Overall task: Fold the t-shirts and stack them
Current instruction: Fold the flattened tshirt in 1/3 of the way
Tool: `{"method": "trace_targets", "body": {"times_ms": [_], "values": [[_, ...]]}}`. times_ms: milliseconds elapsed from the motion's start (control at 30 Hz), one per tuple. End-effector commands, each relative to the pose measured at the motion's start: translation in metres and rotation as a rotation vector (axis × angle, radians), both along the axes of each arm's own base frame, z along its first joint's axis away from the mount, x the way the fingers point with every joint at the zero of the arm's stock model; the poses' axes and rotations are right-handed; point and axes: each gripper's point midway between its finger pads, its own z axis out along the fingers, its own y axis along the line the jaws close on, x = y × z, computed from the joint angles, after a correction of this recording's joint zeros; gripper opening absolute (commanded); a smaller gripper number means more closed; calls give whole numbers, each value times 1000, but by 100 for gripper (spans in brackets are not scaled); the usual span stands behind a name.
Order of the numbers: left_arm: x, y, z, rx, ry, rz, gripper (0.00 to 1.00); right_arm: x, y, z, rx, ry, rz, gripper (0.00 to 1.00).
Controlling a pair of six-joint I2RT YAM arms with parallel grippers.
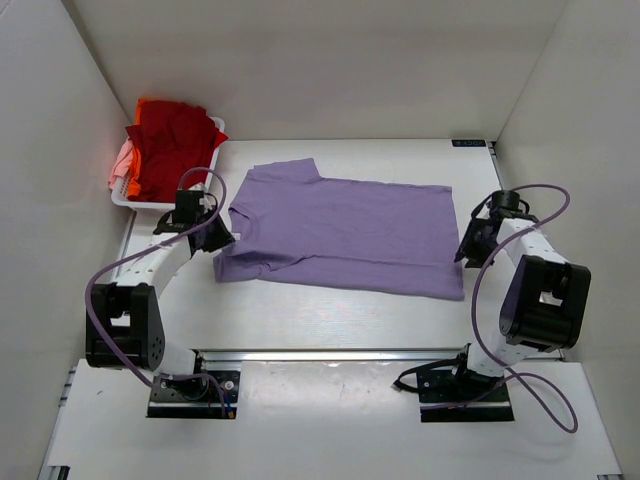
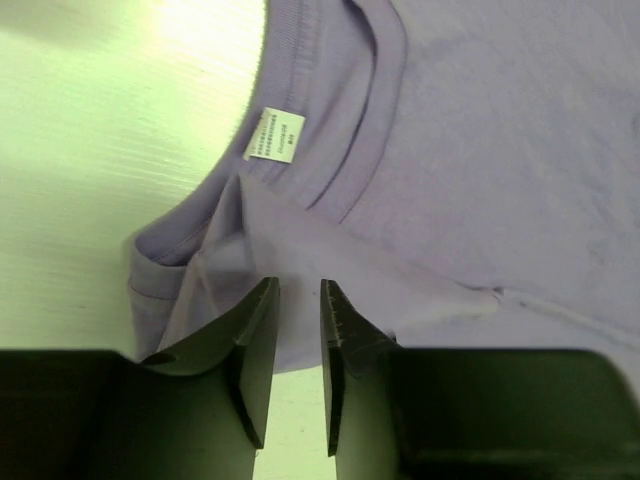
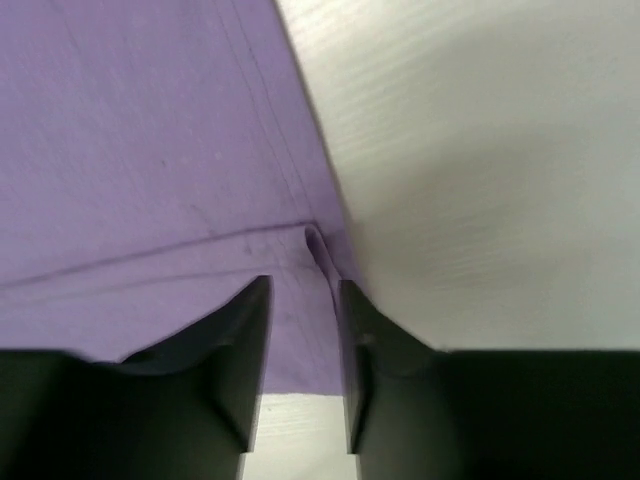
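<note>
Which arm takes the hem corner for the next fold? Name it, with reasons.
Right. The right gripper sits at the hem corner of the lavender t-shirt; the left gripper is by the collar.

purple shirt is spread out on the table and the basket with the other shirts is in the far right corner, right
Not quite. The top external view shows the white basket with the other shirts in the far left corner, not the far right. The purple shirt is spread out on the table, as you said.
</note>
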Motion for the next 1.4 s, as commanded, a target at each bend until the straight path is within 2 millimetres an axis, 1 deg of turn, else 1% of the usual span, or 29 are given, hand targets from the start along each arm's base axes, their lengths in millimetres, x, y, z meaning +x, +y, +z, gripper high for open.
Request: {"method": "trace_targets", "body": {"times_ms": [0,33,67,100,133,167,233,267,367,400,433,467,500,533,600,633,667,700,733,867,933,1000,1100,1133,1167,1233,1267,1333,1367], "values": [[10,5,7,-15,-48,38,35,35,-11,24,-75,-122,22,37],[12,1,8,-18,-50,24,37,38,-12,29,-90,-135,22,43],[12,-2,9,-14,-46,13,39,40,-10,31,-97,-143,34,44],[13,-5,11,-13,-46,2,39,45,-10,34,-102,-161,38,42],[13,-10,12,-16,-47,-15,38,49,-4,37,-94,-178,62,42],[14,-15,12,-14,-48,-26,38,48,2,37,-88,-175,76,40],[9,-21,4,-37,-32,-24,37,49,15,31,-60,-174,104,38],[8,-28,4,-39,-32,-39,36,50,24,29,-50,-175,123,37],[-5,-39,-18,-40,15,-49,37,44,42,12,-11,-152,148,33],[-8,-41,-22,-36,21,-54,36,41,45,6,5,-136,149,32],[-11,-44,-31,-25,44,-58,36,43,51,3,39,-143,150,30],[-13,-42,-36,-9,64,-45,34,43,55,-3,60,-130,163,30],[-20,-43,-47,4,96,-53,34,41,56,-6,68,-118,167,29],[-23,-45,-50,17,112,-60,33,42,57,-11,77,-103,172,28],[-30,-42,-61,31,157,-44,32,37,57,-20,87,-64,175,26],[-38,-44,-68,23,185,-60,30,37,56,-26,82,-42,183,26],[-44,-42,-75,28,217,-54,30,35,53,-29,77,-25,176,26],[-46,-41,-77,28,225,-49,28,36,52,-31,79,-17,171,26],[-54,-40,-82,32,256,-54,26,36,50,-33,80,-12,173,25],[-76,-41,-87,47,285,-76,25,38,37,-35,65,5,162,25],[-82,-43,-86,49,276,-83,25,42,28,-36,55,4,155,26],[-94,-43,-89,44,288,-78,23,47,20,-34,40,11,162,25],[-106,-43,-95,48,316,-89,23,48,13,-35,28,38,157,25],[-106,-43,-94,52,312,-91,23,44,12,-39,29,64,159,24],[-107,-43,-94,52,307,-94,23,46,13,-36,33,54,168,24],[-107,-42,-89,42,292,-92,23,40,16,-39,25,75,178,24],[-103,-41,-88,33,280,-88,23,41,20,-35,33,63,181,24],[-87,-42,-70,31,234,-91,23,30,21,-36,22,96,174,24],[-83,-39,-66,40,227,-89,26,25,21,-35,10,114,174,26]]}}
